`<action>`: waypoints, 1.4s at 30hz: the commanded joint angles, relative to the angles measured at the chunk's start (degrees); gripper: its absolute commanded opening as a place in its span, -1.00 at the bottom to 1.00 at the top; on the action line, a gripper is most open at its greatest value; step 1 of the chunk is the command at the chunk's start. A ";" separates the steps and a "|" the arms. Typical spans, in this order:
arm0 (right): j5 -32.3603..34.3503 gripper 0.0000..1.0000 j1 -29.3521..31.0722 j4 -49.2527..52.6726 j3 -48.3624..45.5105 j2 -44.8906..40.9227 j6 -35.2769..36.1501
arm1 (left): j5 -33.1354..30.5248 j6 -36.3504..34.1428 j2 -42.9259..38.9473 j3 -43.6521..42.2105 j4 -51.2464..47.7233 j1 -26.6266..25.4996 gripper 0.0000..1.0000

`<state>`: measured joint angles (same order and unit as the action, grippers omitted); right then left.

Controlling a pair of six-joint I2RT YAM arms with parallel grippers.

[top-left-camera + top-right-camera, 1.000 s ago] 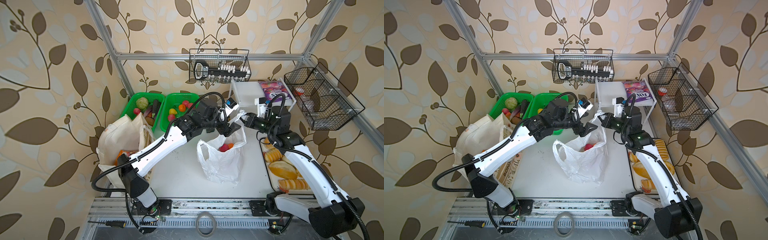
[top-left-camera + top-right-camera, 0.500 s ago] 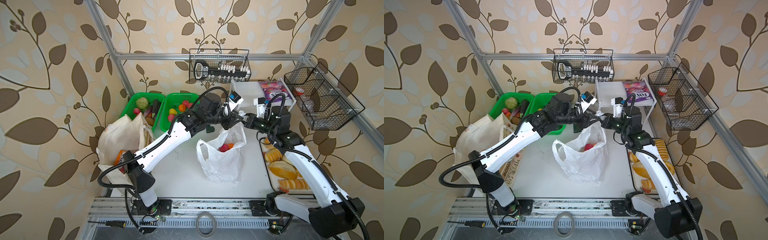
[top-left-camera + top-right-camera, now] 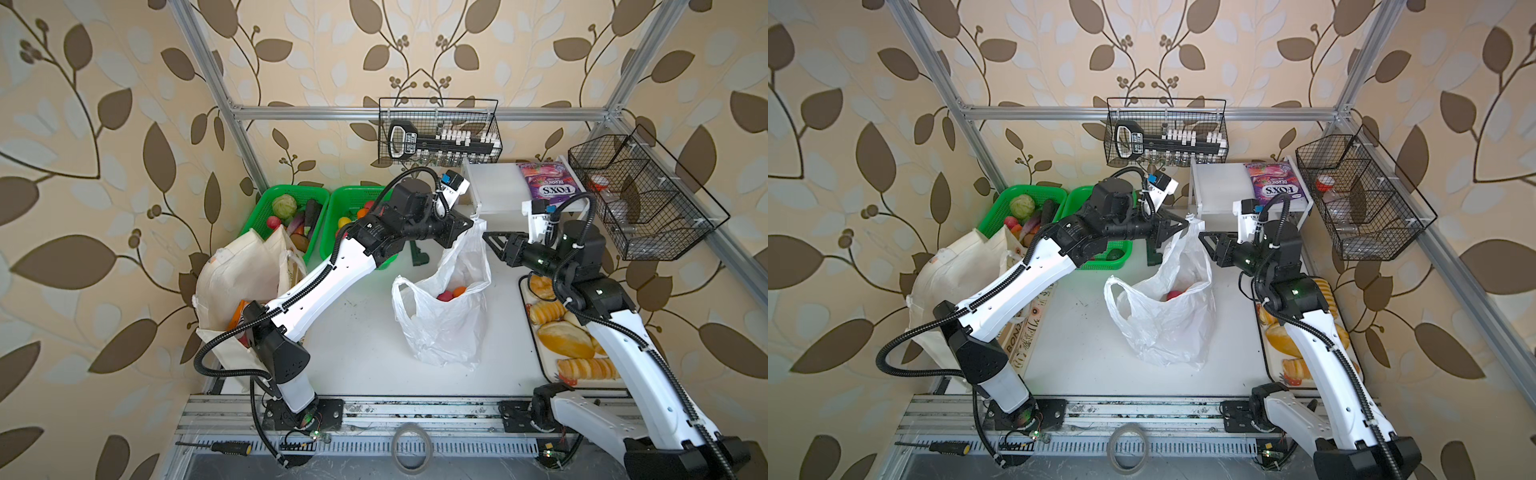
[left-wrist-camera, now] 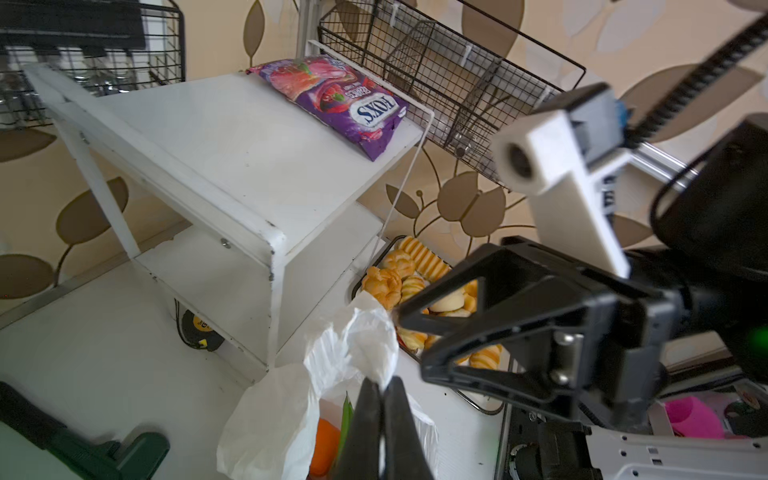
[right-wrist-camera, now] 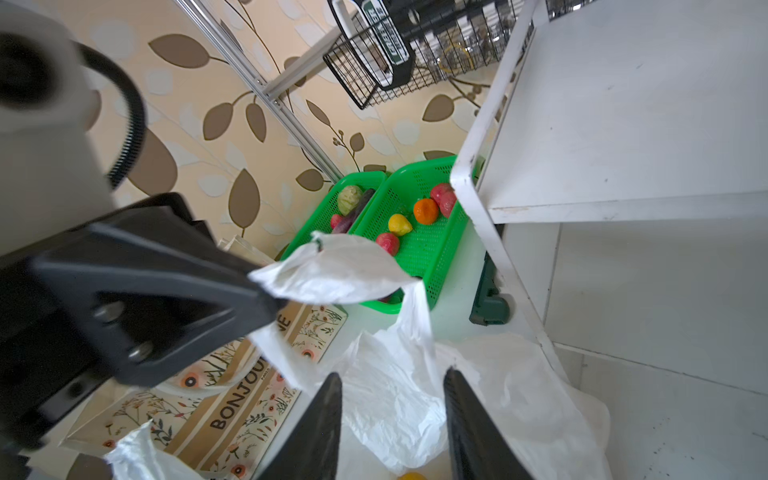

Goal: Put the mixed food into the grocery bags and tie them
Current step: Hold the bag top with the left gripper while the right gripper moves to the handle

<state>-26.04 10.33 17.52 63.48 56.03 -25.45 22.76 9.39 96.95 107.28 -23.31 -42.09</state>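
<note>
The white plastic bag (image 3: 444,324) (image 3: 1163,328) stands mid-table with a red and an orange fruit (image 3: 451,294) inside. My left gripper (image 3: 472,224) (image 3: 1187,223) (image 4: 382,384) is shut on the bag's raised handle (image 4: 365,345) (image 5: 332,270). My right gripper (image 3: 490,245) (image 3: 1205,245) (image 5: 392,378) stands open just beside that handle, over the bag's wall (image 5: 399,399), with nothing between its fingers. The cream cloth tote (image 3: 241,274) leans at the left. A purple FOX'S packet (image 3: 548,183) (image 4: 332,99) lies on the white shelf (image 3: 494,187). Loose fruits (image 5: 419,216) lie in a green basket (image 5: 428,257).
A second green basket (image 3: 291,212) holds vegetables. A tray of bread (image 3: 569,345) lies along the right edge under my right arm. Wire baskets hang at the back (image 3: 438,133) and right (image 3: 640,195). A dark green object (image 3: 417,255) stands by the shelf.
My left gripper swung in and shut on the bag's handle. My right gripper, which had been shut on that handle, opened and let it go.
</note>
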 commanded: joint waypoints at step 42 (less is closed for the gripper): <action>14.63 -1.00 38.71 -7.94 -2.49 5.13 28.00 | -3.03 8.00 -10.58 -5.81 5.39 2.27 -1.00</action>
<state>-15.18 48.75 12.29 60.42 65.01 1.67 23.09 16.03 92.14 103.00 -22.17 -40.40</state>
